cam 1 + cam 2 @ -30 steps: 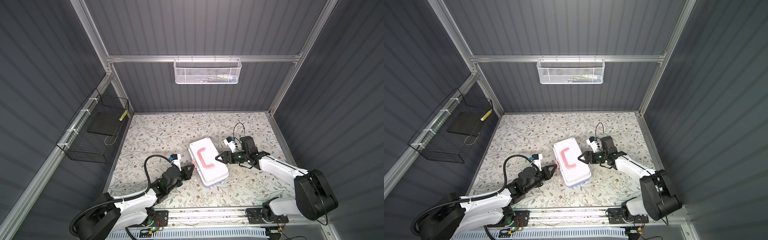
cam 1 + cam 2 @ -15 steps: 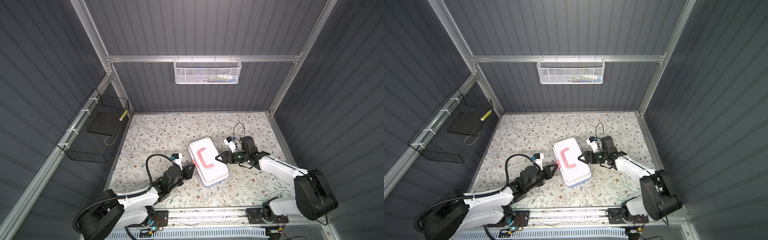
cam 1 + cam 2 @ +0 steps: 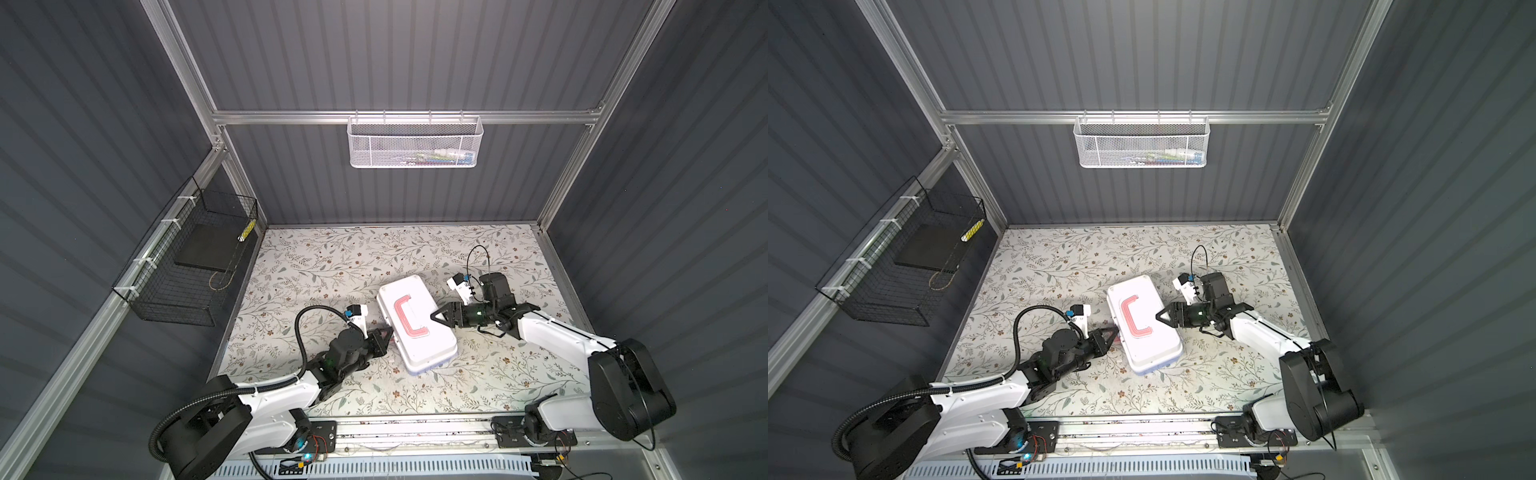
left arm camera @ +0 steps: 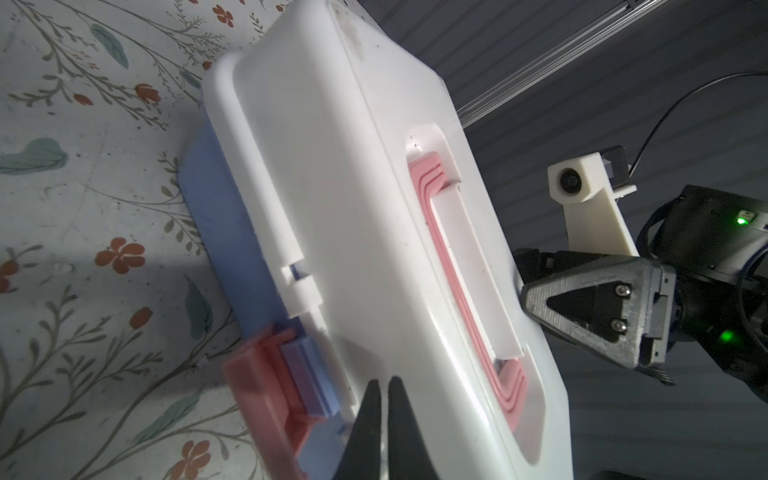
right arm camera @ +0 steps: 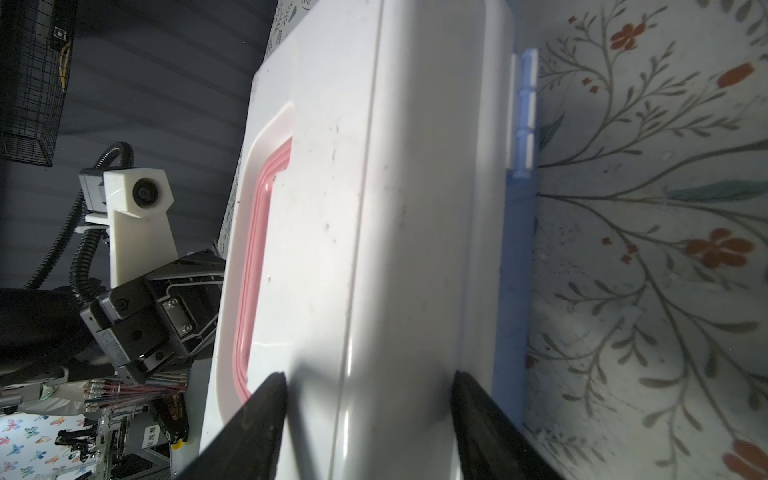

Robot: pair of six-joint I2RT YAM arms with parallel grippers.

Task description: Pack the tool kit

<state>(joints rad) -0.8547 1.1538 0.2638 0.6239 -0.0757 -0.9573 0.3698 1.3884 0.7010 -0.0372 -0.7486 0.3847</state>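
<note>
The tool kit [image 3: 419, 336] [image 3: 1148, 332] lies closed on the floral table, white lid up, with its pink handle [image 3: 405, 316] flat in its recess. My left gripper [image 3: 388, 332] [image 4: 384, 380] is shut with nothing between its fingers. Its tips rest against the lid's front edge, beside the pink latch [image 4: 266, 399], which sticks out from the blue base [image 4: 232, 232]. My right gripper [image 3: 434, 318] [image 5: 365, 376] is open, astride the lid's hinge-side edge [image 5: 415, 208]: one finger lies over the lid top near the handle, the other beside the side wall. No loose tools show.
A white mesh basket [image 3: 415, 143] hangs on the back wall. A black wire basket [image 3: 187, 262] with a dark flat item hangs on the left wall. The arms' base rail [image 3: 415, 428] runs along the table's front edge.
My left gripper's fingers have drawn fully together and edged slightly closer to the box by the latch. The box and the right arm have not moved.
</note>
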